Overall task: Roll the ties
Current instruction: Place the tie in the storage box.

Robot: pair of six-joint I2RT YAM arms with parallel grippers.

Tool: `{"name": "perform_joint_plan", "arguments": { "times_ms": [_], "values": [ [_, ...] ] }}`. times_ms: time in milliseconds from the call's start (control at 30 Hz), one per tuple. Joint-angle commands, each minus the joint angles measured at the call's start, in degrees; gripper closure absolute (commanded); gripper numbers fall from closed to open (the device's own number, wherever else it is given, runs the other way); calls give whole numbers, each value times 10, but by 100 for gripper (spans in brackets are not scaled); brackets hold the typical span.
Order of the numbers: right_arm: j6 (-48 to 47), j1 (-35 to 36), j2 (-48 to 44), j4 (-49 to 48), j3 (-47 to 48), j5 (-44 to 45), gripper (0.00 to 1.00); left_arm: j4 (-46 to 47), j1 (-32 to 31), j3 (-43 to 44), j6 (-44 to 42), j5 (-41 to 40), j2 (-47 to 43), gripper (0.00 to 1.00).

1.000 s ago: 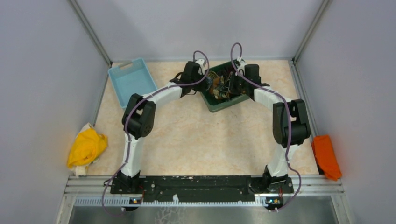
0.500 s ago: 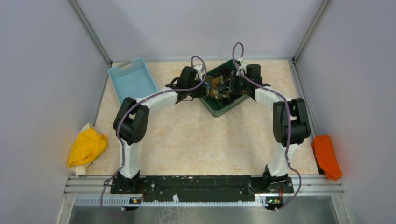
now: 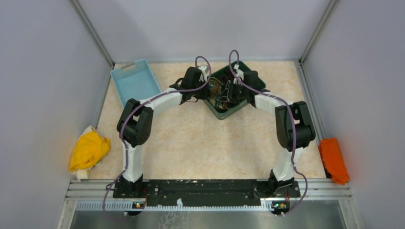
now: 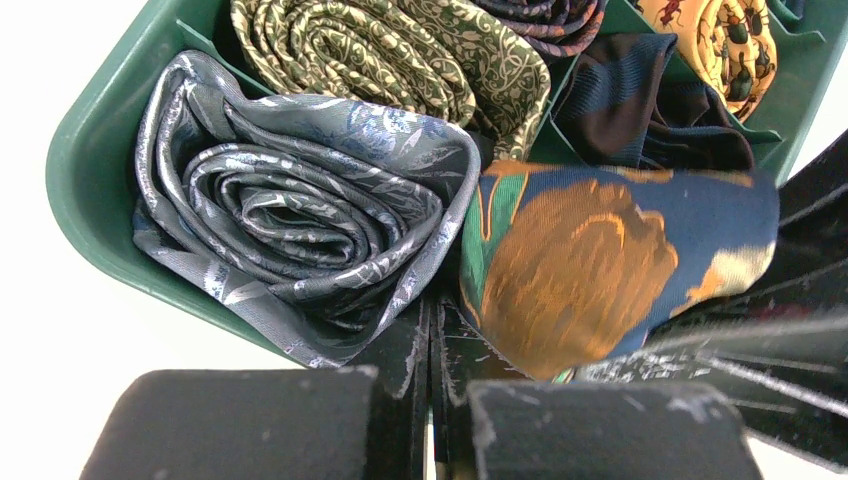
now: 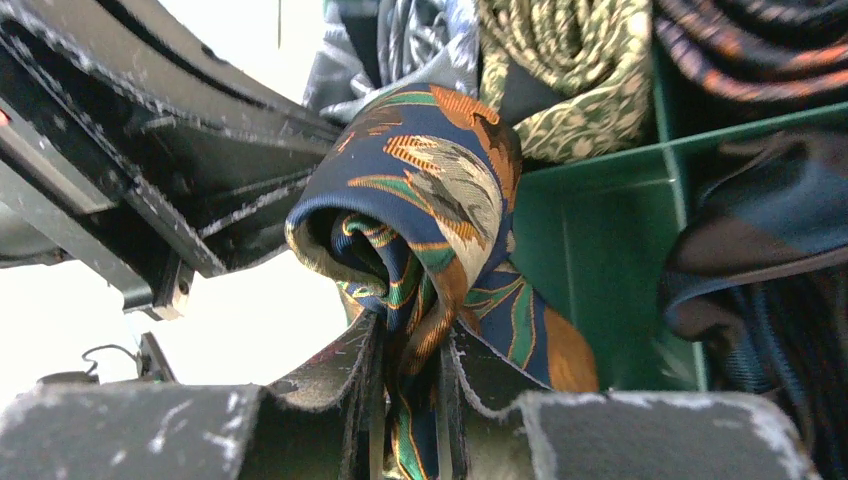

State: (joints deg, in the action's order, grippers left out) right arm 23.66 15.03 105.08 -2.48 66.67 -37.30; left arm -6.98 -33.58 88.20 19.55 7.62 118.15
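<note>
A green divided tray (image 3: 220,110) at the back centre holds several rolled ties. The left wrist view shows a grey rolled tie (image 4: 290,210), an olive one (image 4: 400,60), a dark striped one (image 4: 650,100) and a yellow one (image 4: 715,35). My right gripper (image 5: 410,385) is shut on a rolled dark tie with gold-orange and teal pattern (image 5: 420,200), holding it over a tray compartment; the tie also shows in the left wrist view (image 4: 600,260). My left gripper (image 4: 437,330) is shut and empty, its tips between the grey tie and the held tie. In the top view both grippers, left (image 3: 210,90) and right (image 3: 230,90), meet over the tray.
A light blue empty tray (image 3: 136,81) stands at the back left. A yellow cloth (image 3: 88,150) lies at the table's left edge and an orange cloth (image 3: 333,160) at the right edge. Grey walls close in three sides.
My right gripper has moved left over the tray with the tie. My left arm drew back slightly a second ago, then barely moved.
</note>
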Motion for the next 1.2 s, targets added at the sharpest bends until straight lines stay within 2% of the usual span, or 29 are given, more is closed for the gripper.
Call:
{"name": "perform_joint_plan", "arguments": {
  "times_ms": [0, 267, 533, 633, 733, 833, 933, 1167],
  "values": [
    [-5, 36, -30, 21, -4, 10, 100, -10, 6, -9, 3, 14, 22, 100],
    [-73, 76, -26, 162, 33, 138, 100, -17, 7, -17, 4, 7, -4, 100],
    [-95, 122, 4, 243, 63, 244, 100, -73, 8, -10, -2, -121, -52, 100],
    [-106, 127, 6, 273, 75, 262, 100, -71, 9, -15, -6, -137, -56, 100],
    [-113, 128, 4, 295, 79, 256, 100, -61, 14, -21, 4, -134, -61, 100],
    [-112, 131, 3, 307, 77, 254, 100, -11, 17, -39, 7, -88, -75, 100],
    [-114, 135, 9, 343, 92, 249, 100, -6, 17, -24, 6, -46, -69, 100],
    [-143, 155, 66, 424, 154, 295, 100, -9, 24, -30, 12, -54, -69, 100]
  ]
}}
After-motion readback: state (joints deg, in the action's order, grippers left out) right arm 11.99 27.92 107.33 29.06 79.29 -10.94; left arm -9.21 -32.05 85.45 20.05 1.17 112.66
